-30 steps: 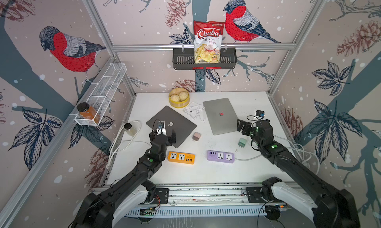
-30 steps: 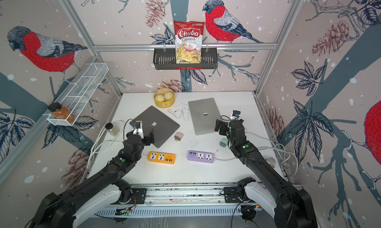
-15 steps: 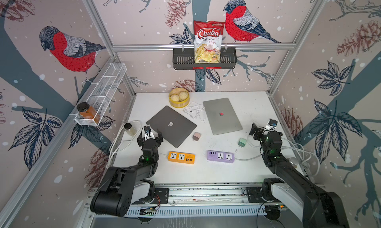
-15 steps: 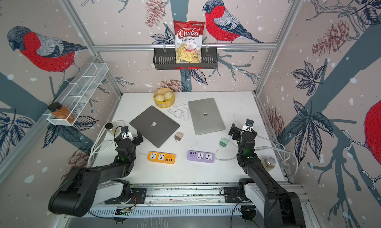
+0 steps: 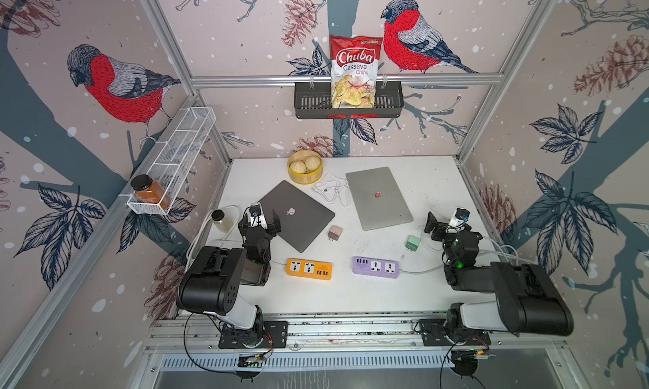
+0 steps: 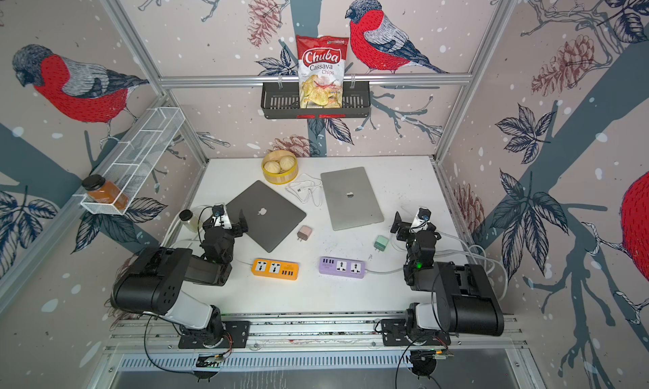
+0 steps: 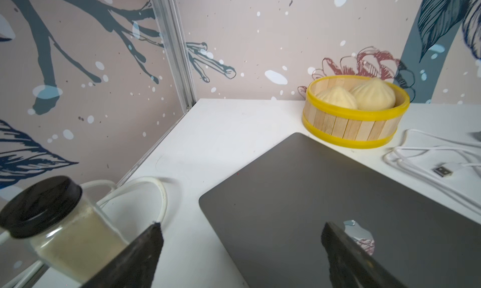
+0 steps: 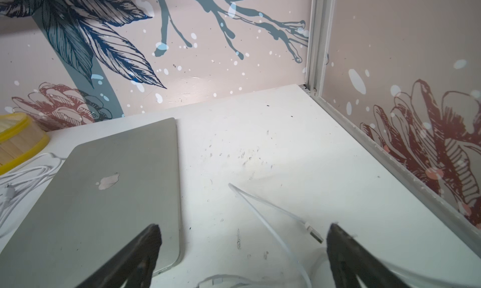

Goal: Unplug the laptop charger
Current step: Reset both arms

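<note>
Left gripper (image 5: 261, 225), right gripper (image 5: 446, 225) agape; two laptops (image 5: 298, 215) (image 5: 379, 197), two strips (image 5: 309, 268) (image 5: 375, 267), two chargers (image 5: 334, 232) (image 5: 412, 243).

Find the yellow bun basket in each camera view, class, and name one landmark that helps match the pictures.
Both top views: the basket stands at the back of the table, behind the dark laptop.
Left wrist: the basket shows whole, just beyond the dark laptop's far corner.
Right wrist: the basket is cut off at the frame edge, beyond the silver laptop.
Shared landmark: the white cable coiled beside it.
</note>
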Action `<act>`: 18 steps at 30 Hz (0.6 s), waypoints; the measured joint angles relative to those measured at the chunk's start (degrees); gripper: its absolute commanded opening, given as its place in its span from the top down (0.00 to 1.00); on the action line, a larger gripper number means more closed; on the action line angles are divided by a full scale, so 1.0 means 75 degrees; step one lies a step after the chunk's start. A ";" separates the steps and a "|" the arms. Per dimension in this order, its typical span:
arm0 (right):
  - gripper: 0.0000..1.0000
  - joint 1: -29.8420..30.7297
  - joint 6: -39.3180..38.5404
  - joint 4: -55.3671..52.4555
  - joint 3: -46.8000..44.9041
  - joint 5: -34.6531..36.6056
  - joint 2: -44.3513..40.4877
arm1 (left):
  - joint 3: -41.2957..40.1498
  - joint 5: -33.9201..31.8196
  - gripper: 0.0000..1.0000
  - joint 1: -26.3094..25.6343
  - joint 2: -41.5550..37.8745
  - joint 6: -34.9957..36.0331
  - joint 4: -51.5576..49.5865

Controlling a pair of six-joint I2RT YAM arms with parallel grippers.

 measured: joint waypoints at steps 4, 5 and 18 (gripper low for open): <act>0.00 0.0020 -0.0195 0.0189 0.0434 -0.0198 0.0382 | -0.0058 -0.0012 0.03 -0.0003 0.0055 0.0000 0.0152; 0.00 0.0000 -0.0198 0.0475 0.0376 -0.0201 0.0431 | -0.0058 0.0000 0.03 -0.0003 0.0067 0.0000 0.0201; 0.00 0.0379 -0.0221 0.0589 0.0364 0.0729 0.0510 | -0.0085 -0.0003 0.03 -0.0003 0.0082 0.0009 0.0216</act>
